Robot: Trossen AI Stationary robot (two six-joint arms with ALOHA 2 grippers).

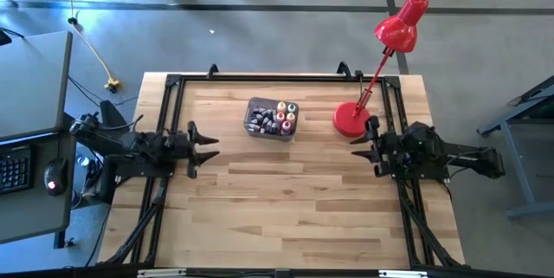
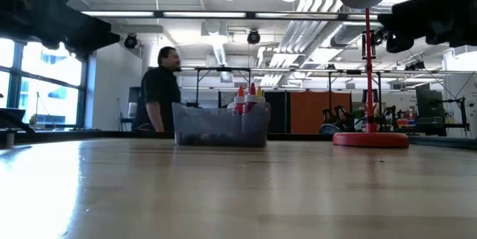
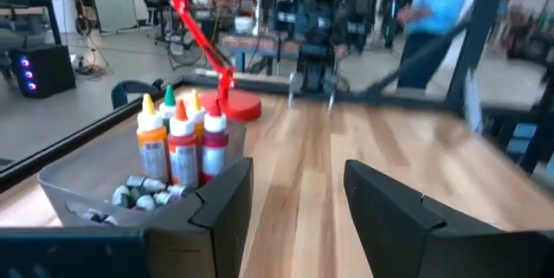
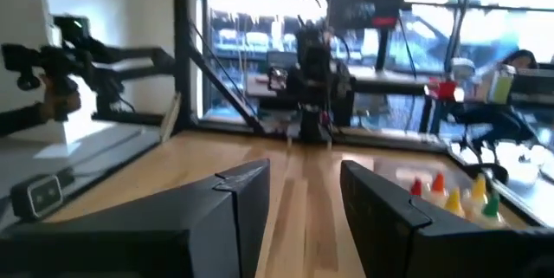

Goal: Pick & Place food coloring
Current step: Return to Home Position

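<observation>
The food coloring bottles (image 1: 275, 119) sit inside a grey rectangular bin (image 1: 254, 104) on the far middle of the table. Small dark vials with light grey caps lie in its left part, and upright bottles with yellow, red, orange and green tips (image 3: 177, 131) stand in its right part. In the low view the red tips (image 2: 245, 97) stick up above the bin wall. My left gripper (image 1: 210, 146) hovers open at the table's left side, near and left of the bin. My right gripper (image 1: 358, 145) hovers open at the right side, near the lamp base. Neither touches anything.
A red desk lamp (image 1: 381, 61) stands with its round base (image 1: 350, 119) on the far right of the table, close to my right gripper. A black frame rail (image 1: 260, 77) runs round the table edges. A person (image 2: 160, 90) stands beyond the far edge.
</observation>
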